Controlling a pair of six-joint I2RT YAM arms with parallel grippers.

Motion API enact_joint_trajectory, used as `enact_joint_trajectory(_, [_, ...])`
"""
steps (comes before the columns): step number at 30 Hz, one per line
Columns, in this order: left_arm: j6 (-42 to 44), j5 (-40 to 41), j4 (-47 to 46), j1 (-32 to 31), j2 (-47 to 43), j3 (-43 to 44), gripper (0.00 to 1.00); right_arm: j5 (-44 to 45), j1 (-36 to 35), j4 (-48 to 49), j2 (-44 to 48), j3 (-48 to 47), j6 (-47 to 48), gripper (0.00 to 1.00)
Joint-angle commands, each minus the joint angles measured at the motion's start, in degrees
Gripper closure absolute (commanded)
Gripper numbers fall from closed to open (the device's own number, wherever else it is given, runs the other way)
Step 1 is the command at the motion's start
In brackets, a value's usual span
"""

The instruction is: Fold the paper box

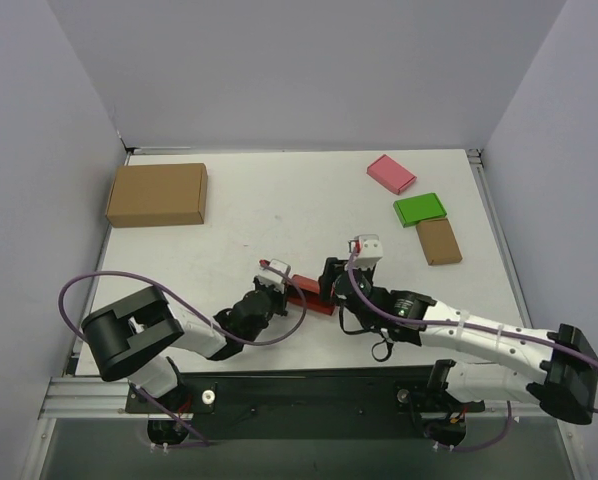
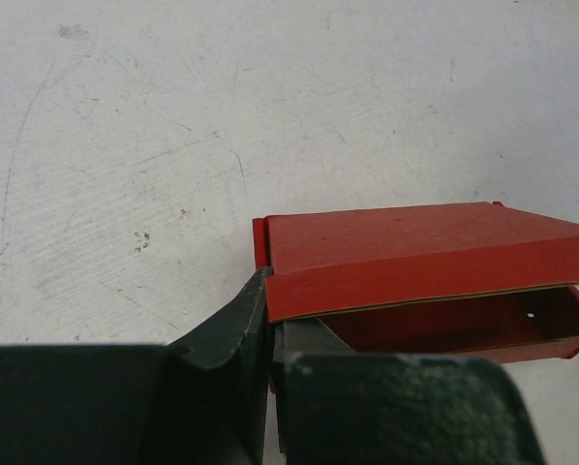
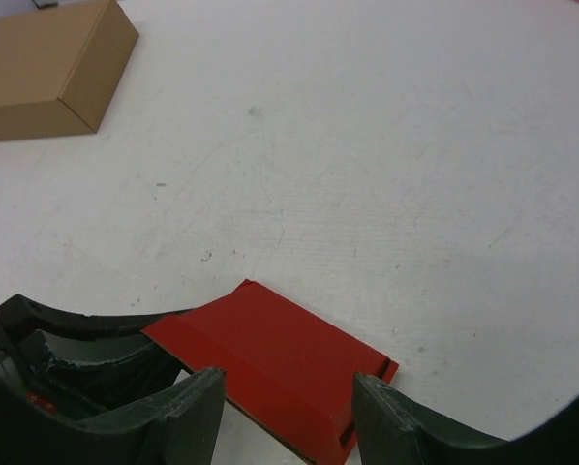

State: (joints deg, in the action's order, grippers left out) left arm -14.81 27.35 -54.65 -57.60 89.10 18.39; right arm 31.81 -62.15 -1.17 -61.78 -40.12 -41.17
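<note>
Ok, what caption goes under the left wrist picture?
Left claw pinching the corner of the red paper box on a white table.

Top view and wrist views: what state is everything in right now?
Bright red thin cardboard box: half folded, one side gaping.
Left gripper: shut on the red box's corner.
Right gripper: open, jaws astride the box.
Large brown carton: closed.
Pink flat box: closed.
Green flat box: closed.
Small brown flat box: closed.
</note>
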Motion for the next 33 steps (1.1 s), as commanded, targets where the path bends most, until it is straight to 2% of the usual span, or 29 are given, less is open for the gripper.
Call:
enact_joint_trajectory(1, [1.3, 0.7, 6.8, -1.6, 2.0, -0.8, 1.0, -9.6, 1.8, 4.4, -6.8, -2.0, -0.5, 0.46])
enact_joint_trajectory(6, [-0.1, 0.2, 11.2, -2.2, -0.2, -0.7, 0.98, -13.1, 2.6, 5.4, -12.5, -2.0, -2.2, 0.47])
enact_joint_trajectory(8, [-1.1, -1.3, 13.1, -2.3, -2.3, -0.7, 0.85, -14.1, 3.2, 6.1, -13.6, -1.6, -2.9, 0.47])
enact_joint_trajectory(14, [-3.7, -5.4, 21.6, -3.1, -10.9, -2.2, 0.55, -16.4, 5.0, 7.1, -15.7, 0.4, -4.7, 0.47])
enact_joint_trajectory(18, [-3.3, -8.9, 29.6, -3.1, -15.7, -0.6, 0.45, -17.5, 6.6, 7.4, -17.3, 1.1, -5.3, 0.47])
enact_joint_trajectory(21, [-3.8, -11.0, 33.6, -3.1, -19.9, -1.0, 0.39, -17.7, 7.1, 7.6, -18.5, 1.1, -5.3, 0.48])
enact_joint_trajectory(26, [-6.1, -15.1, 40.4, -3.1, -29.8, -1.0, 0.37, -18.0, 7.6, 7.8, -20.2, 0.8, -4.9, 0.48])
enact_joint_trajectory(28, [-7.0, -15.2, 44.2, -2.7, -34.5, 0.0, 0.3, -17.8, 7.5, 7.8, -20.6, 0.7, -4.6, 0.48])
enact_joint_trajectory(33, [-7.3, -17.3, 49.0, 2.1, -36.8, 7.6, 0.24, -17.6, 7.6, 6.6, -22.2, 0.0, -3.2, 0.47])
